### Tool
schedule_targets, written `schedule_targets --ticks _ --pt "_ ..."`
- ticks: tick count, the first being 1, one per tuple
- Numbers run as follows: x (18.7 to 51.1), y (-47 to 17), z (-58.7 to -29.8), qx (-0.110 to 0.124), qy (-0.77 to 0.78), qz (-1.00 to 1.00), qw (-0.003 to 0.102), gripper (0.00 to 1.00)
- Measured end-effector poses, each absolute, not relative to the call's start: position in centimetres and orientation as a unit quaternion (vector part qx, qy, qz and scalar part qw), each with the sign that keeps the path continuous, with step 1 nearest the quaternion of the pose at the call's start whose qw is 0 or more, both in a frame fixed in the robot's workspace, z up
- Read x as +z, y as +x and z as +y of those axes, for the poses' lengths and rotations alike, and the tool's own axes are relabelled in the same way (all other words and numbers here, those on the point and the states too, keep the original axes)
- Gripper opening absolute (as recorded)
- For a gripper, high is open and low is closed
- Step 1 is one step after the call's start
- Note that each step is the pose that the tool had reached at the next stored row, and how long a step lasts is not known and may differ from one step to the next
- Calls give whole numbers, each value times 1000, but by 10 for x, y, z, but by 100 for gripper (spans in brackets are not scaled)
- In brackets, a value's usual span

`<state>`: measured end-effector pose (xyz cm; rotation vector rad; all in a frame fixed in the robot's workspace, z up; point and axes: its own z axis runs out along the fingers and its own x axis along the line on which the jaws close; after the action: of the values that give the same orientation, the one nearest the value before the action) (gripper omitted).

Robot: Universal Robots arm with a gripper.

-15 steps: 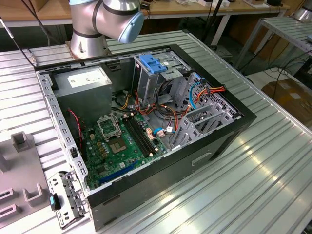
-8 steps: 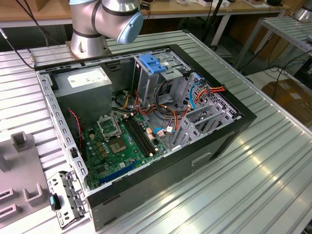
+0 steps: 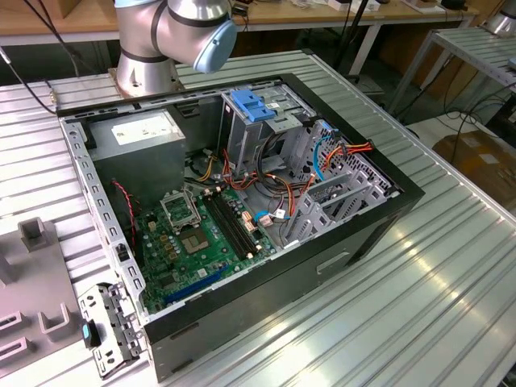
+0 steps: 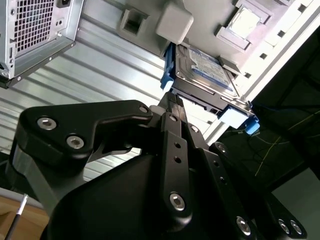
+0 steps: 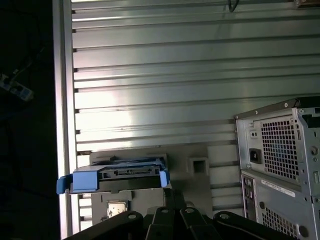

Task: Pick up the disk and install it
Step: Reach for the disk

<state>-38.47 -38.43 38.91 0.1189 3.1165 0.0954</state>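
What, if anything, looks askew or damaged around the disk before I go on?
Nothing stands out. The disk stands upright in the grey fixture with its blue carrier rails intact, and the open computer case looks undamaged.

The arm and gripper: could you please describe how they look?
In the exterior view the arm is silver-grey metal with a light-blue joint cap. In the second wrist view the gripper is matte black, built of flat linked plates with silver screws.
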Motion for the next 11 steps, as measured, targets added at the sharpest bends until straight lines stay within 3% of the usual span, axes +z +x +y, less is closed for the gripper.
schedule_targets --ticks 11 --pt "389 -399 -382 31 38 999 11 11"
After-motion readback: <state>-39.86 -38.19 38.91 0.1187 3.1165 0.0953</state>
